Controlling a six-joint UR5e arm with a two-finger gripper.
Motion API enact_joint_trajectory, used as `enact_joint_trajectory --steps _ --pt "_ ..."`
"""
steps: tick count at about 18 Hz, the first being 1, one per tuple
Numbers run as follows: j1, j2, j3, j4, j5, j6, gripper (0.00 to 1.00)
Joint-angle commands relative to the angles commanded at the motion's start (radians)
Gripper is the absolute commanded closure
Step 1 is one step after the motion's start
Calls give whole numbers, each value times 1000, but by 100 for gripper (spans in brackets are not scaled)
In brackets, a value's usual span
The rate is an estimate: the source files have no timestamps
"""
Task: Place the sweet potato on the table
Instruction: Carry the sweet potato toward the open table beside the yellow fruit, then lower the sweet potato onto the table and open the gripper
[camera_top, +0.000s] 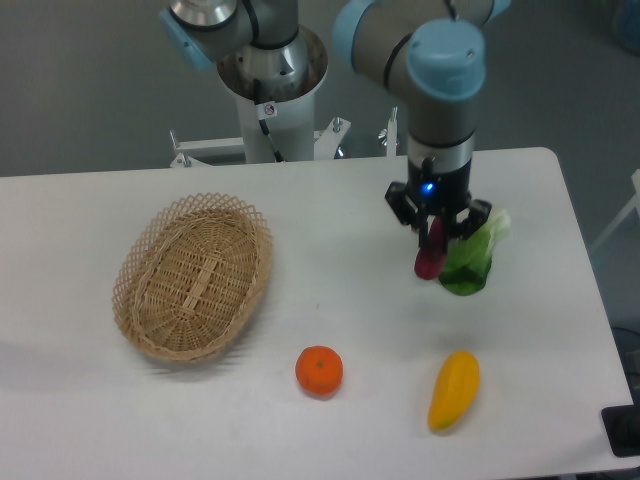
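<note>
While the gripper (436, 232) was clamped on the sweet potato (430, 255), the tuber hung nearly upright well above the table (350, 300), toward the far right corner, right beside a green leafy veg (470, 262). Best move, IMO: drop straight down onto bare top w/o brushing the veg, then release only once the tip touches, so it tips over gently and doesn't roll.

An oval woven wicker basket (192, 277) sits at the left of the scene. A round orange fruit (319, 370) lies near the front, with a yellow mango-shaped fruit (454, 389) to its right, well apart. Farther back on the right lies a leafy green vegetable (472, 258).
</note>
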Motion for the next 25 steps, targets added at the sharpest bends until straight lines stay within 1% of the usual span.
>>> enact_joint_trajectory --steps 3,6,8,14,19,20,21,22,23,24,25 --pt "-22 -83 -5 51 51 -11 75" --pt "-51 -132 -11 55 51 -52 75" --pt "-65 -163 -6 80 51 -106 75" --pt "-80 -196 -20 83 49 -106 74" --pt "-86 -198 -26 83 49 -106 73" --pt "-86 -198 -26 83 49 -106 71" --pt "-86 -200 -26 83 49 -104 50" --pt "-86 -200 -23 83 49 -104 33" --pt "-86 -200 -18 83 49 -104 20" --pt "-86 -201 -14 85 51 -104 0" --pt "-86 -198 -12 85 55 -104 0"
